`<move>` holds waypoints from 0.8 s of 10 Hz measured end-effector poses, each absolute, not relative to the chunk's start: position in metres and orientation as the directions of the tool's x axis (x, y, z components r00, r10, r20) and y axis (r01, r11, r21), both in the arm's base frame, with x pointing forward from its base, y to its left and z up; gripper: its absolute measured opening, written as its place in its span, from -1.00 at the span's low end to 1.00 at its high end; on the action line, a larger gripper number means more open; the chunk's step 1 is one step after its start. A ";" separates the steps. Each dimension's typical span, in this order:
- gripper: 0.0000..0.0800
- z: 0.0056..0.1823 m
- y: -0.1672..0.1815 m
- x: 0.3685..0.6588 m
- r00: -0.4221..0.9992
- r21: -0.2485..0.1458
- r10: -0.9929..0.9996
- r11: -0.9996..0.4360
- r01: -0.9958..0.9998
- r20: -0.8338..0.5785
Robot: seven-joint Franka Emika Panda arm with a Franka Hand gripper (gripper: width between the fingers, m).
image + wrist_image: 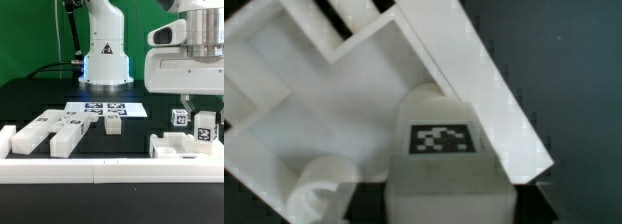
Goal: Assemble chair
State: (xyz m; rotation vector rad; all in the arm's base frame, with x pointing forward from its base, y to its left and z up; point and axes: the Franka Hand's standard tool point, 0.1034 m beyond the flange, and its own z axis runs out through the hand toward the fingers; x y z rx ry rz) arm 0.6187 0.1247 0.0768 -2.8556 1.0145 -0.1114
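Note:
My gripper (pixel 205 110) hangs at the exterior view's right and is shut on a white chair bar with a tag (pixel 205 128), held upright. In the wrist view the bar (pixel 441 150) sits between my dark fingers (pixel 374 200), its tag facing the camera, and my gripper (pixel 446 198) closes on its sides. Right under it lies a white framed chair piece (pixel 178 148), also in the wrist view (pixel 331 90). The bar's lower end is at or touching that piece. A small tagged white block lies behind it, to the left.
Several loose white chair pieces lie at the exterior view's left (pixel 45 135), one more near the middle (pixel 112 122). The marker board (pixel 105 107) lies behind them. The long white border rail (pixel 110 172) runs along the front. The robot base (pixel 105 55) stands behind.

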 end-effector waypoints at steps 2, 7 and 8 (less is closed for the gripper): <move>-0.28 0.077 0.125 0.619 0.651 -0.138 -0.759 -0.646 -0.751 0.008; -0.27 0.077 0.129 0.619 0.434 -0.137 -0.901 -0.426 -0.894 -0.031; -0.27 0.077 0.129 0.619 0.434 -0.138 -0.900 -0.426 -0.894 -0.032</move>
